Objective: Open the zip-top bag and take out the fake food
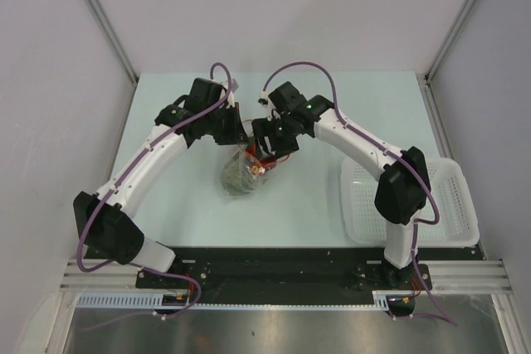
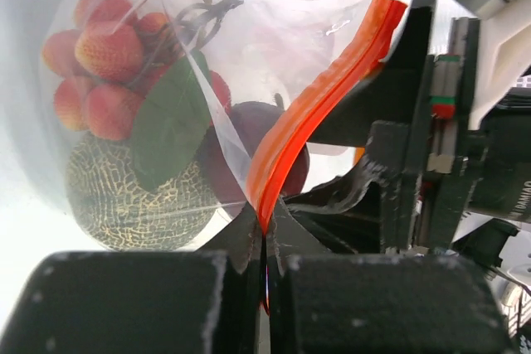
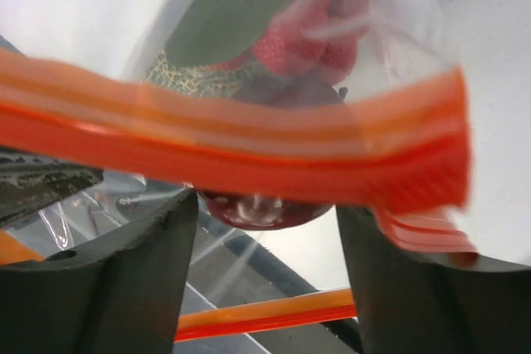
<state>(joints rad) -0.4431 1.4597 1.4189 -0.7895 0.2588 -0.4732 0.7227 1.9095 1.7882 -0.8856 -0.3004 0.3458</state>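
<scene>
The clear zip-top bag [image 1: 239,176] hangs just above the table between both arms. My left gripper [image 1: 240,140] [image 2: 265,234] is shut on its red-orange zip strip [image 2: 323,93]. Through the plastic I see the fake food: a red cluster [image 2: 104,64] with a green leaf [image 2: 170,122], a netted pale-green round piece [image 2: 133,201] and a dark red apple [image 2: 236,134]. My right gripper [image 1: 267,155] [image 3: 265,230] stands open, its fingers wide apart under the blurred strip [image 3: 232,143], which crosses in front of the tips. The apple [image 3: 257,205] shows just behind that strip.
A white mesh basket [image 1: 452,205] sits at the table's right edge, beside the right arm's base. White walls enclose the table on the left, right and back. The black rail runs along the near edge.
</scene>
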